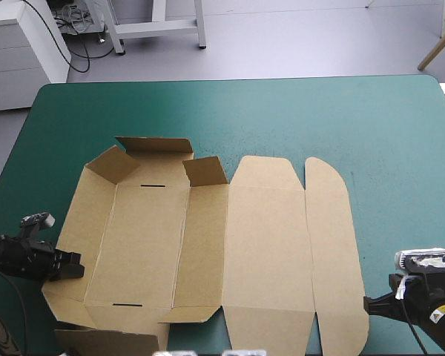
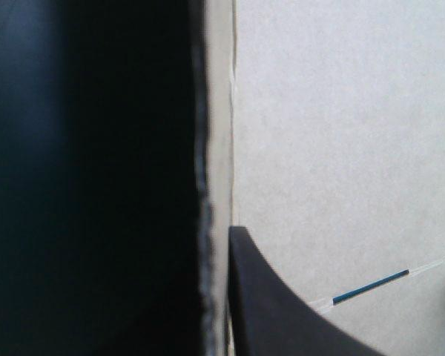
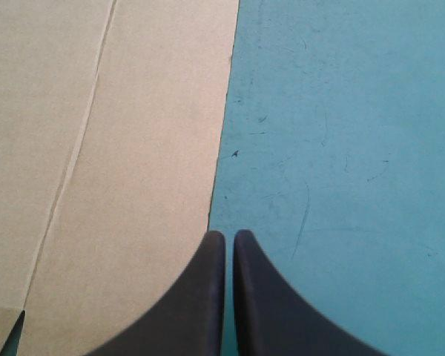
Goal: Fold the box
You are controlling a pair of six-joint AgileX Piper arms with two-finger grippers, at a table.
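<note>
left gripper clamping box wall, plain only in wrist view, right gripper closed beside it

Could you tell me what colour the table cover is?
The cover is teal-green, best seen in the high view.

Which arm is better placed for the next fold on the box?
Left, probably: the left gripper is shut on the box at its part-raised left wall. The right gripper rests shut beside the flat lid's edge, over the teal-green cover, holding nothing.
</note>
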